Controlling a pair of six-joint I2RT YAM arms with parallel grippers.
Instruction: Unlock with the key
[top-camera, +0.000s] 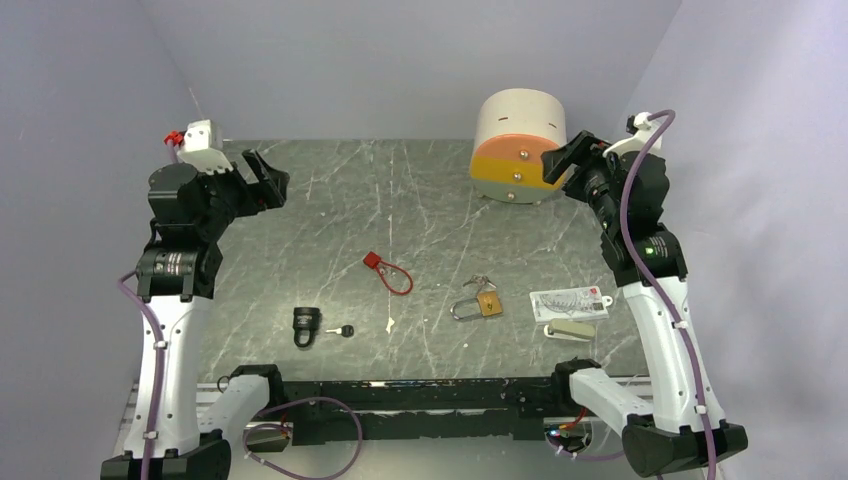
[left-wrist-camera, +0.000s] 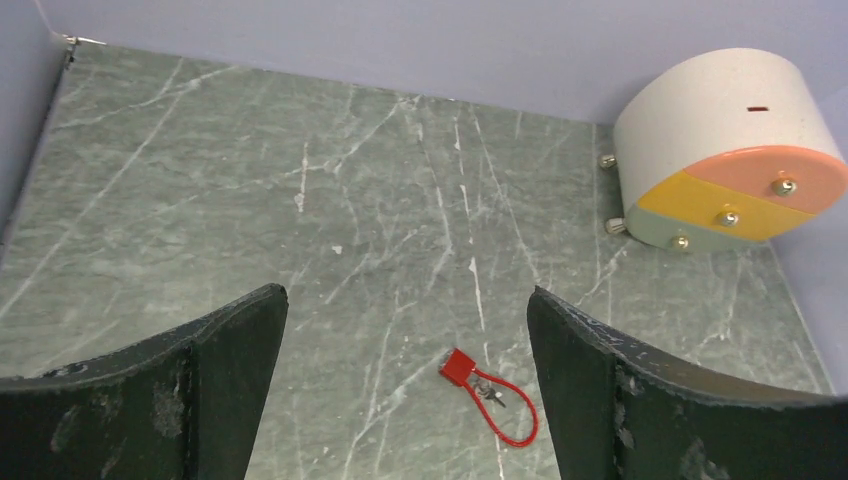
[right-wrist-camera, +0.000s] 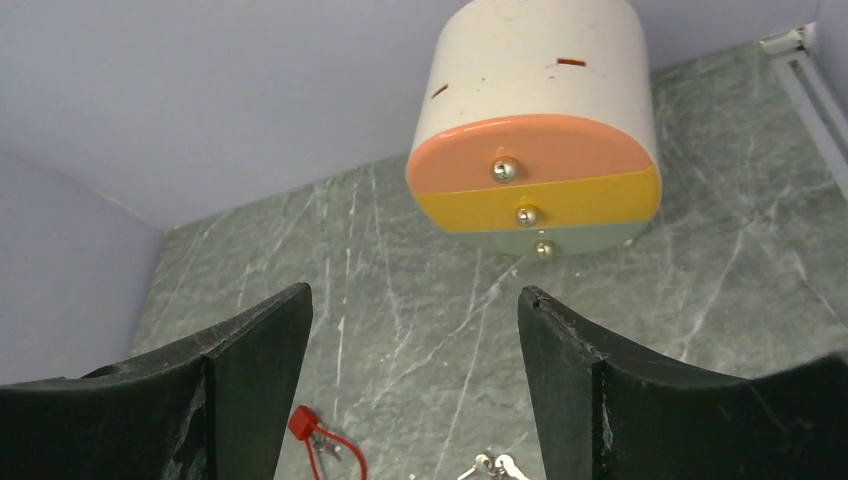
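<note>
Low in the top view, just right of centre on the green marbled worktop (top-camera: 420, 200): a small brass padlock (top-camera: 489, 304), lying flat, silver shackle pointing toward the left of the frame. Too small to tell whether latched. Touching its upper edge, a bunch of silver keys (top-camera: 477, 283) on a ring.

Lower left of centre: a black padlock (top-camera: 305, 323), squat and dark all over, shackle turned toward the bottom edge. Just beside it to the right, a black-headed key (top-camera: 345, 330), its pale blade aimed at the lock body.

Between the two locks and a little higher: a red cable lock (top-camera: 385, 271), small red block at the upper left, thin red loop trailing to the lower right. Below that, a tiny pale scrap (top-camera: 389, 324), too small to identify.

At the lower right, a printed card (top-camera: 570, 302) with a grey bar (top-camera: 568, 328) under it. At the upper right, a round white drawer unit (top-camera: 518, 145) with orange, yellow and pale green fronts.

Upper left: the left hand (top-camera: 268, 180), raised above the worktop, spread wide, gripping nothing. Upper right: the right hand (top-camera: 568, 160), beside the drawer unit, likewise spread wide and empty. Both well apart from every lock and key.
</note>
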